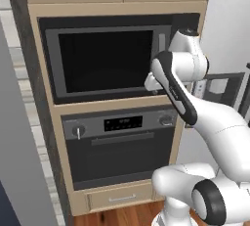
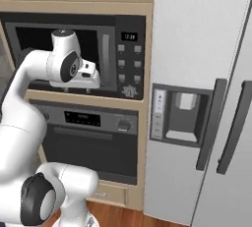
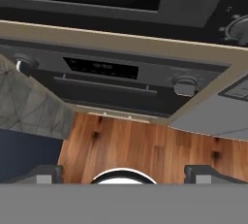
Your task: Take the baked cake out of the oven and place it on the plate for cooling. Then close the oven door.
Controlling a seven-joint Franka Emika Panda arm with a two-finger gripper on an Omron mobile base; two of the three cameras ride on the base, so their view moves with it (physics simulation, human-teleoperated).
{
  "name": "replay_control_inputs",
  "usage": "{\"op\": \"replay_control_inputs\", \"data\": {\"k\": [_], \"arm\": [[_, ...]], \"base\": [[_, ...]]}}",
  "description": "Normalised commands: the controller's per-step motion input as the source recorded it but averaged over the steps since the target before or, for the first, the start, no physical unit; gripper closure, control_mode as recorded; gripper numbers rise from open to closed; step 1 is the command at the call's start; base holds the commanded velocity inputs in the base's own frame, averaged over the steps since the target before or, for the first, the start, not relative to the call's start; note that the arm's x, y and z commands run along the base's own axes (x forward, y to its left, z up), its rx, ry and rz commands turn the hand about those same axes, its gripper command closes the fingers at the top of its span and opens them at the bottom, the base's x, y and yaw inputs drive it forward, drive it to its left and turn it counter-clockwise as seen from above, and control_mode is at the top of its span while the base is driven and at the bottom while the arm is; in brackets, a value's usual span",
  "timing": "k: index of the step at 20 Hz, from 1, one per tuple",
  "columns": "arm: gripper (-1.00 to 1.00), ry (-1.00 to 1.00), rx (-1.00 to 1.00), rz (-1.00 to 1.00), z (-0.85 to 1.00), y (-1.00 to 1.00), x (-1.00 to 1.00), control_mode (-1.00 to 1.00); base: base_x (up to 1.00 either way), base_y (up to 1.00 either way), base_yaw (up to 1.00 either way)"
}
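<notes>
Closest in, at the bottom of the hand view: gripper (image 3: 124,173) spread wide, fingertips (image 3: 46,174) far apart, gripping nothing. Held up high in front of the microwave (image 1: 105,61), well above the oven door (image 1: 122,154) and not touching it. Down below the hand, bare wood floor (image 3: 145,145). Next out, the oven (image 1: 119,122), with its door shut tight, flat against the front, bar handle (image 1: 123,139) along the top edge, untouched. Just above the handle, grey strip with two round knobs (image 1: 78,132) and a dark little screen (image 1: 123,122) between them. Most likely hiding the baked cake inside, behind the dark glass; too dark to tell for sure. Off to the right side, big pale fridge (image 2: 197,49), no part in this job. So, by the look of things, nothing of the job done yet. Left to do, all of it: reach down to the handle, pull the door open, lift the little cake off the rack, set it on the plate to cool, then push the door shut again. Right at the start, then, with a long way to go.
</notes>
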Motion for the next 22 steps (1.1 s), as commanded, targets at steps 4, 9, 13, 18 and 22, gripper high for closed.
{"op": "replay_control_inputs", "data": {"k": [4, 9, 13, 18, 22], "arm": [[-1.00, 0.00, 0.00, 0.00, 0.00, 0.00, 0.00, 1.00], [-1.00, 0.00, 0.00, 0.00, 0.00, 0.00, 0.00, 1.00], [-1.00, 0.00, 0.00, 0.00, 0.00, 0.00, 0.00, 1.00], [-1.00, 0.00, 0.00, 0.00, 0.00, 0.00, 0.00, 1.00], [-1.00, 0.00, 0.00, 0.00, 0.00, 0.00, 0.00, 1.00]], "base": [[-0.03, -0.74, 0.01], [0.12, -0.66, 0.00], [0.21, -0.55, 0.00], [0.27, -0.40, 0.00], [0.24, -0.29, 0.00]]}}
